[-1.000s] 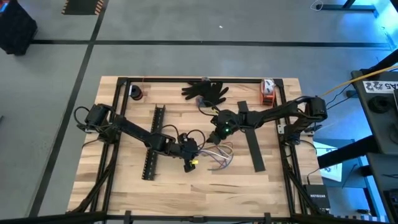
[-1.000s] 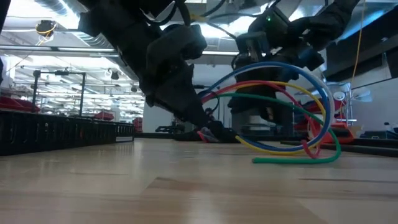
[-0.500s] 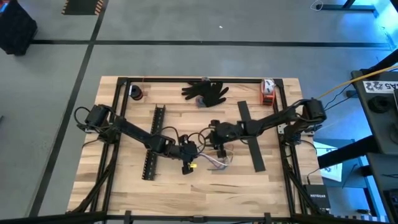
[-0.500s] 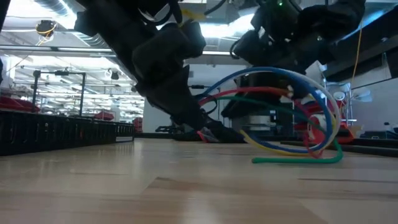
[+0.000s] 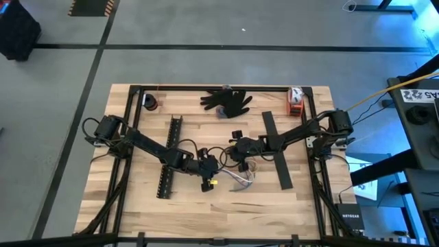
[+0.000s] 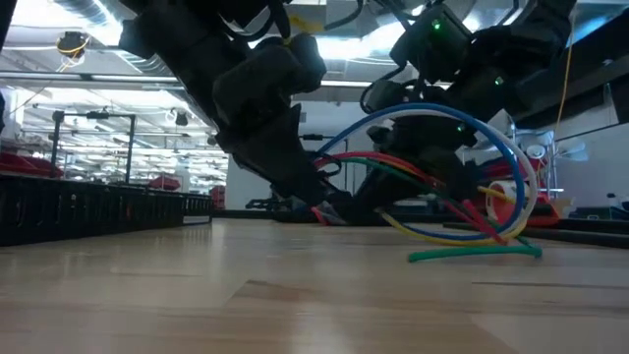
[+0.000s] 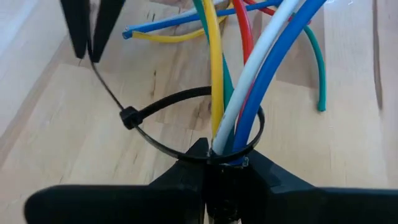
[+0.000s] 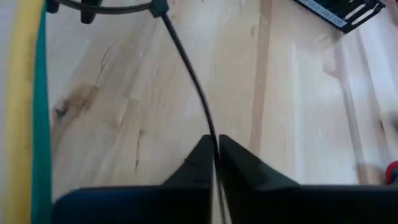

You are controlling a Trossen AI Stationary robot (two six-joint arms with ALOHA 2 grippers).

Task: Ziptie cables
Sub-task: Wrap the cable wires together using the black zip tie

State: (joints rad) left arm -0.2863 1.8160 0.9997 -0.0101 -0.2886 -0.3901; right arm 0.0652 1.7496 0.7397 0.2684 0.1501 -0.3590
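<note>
Mid-table, between the two arms, I have the left gripper (image 7: pixel 217 163) clamped on the cables (image 7: pixel 249 93) where the colored wires come together, their free ends fanning out over the wood. My right gripper (image 8: pixel 216 152) is pinched tight on the ziptie's tail (image 8: pixel 186 74); the ziptie (image 7: pixel 180 121) is threaded through its head and encircles the bundle, but the loop hangs slack. By my reckoning I'm past halfway: cinching snug remains.
</note>
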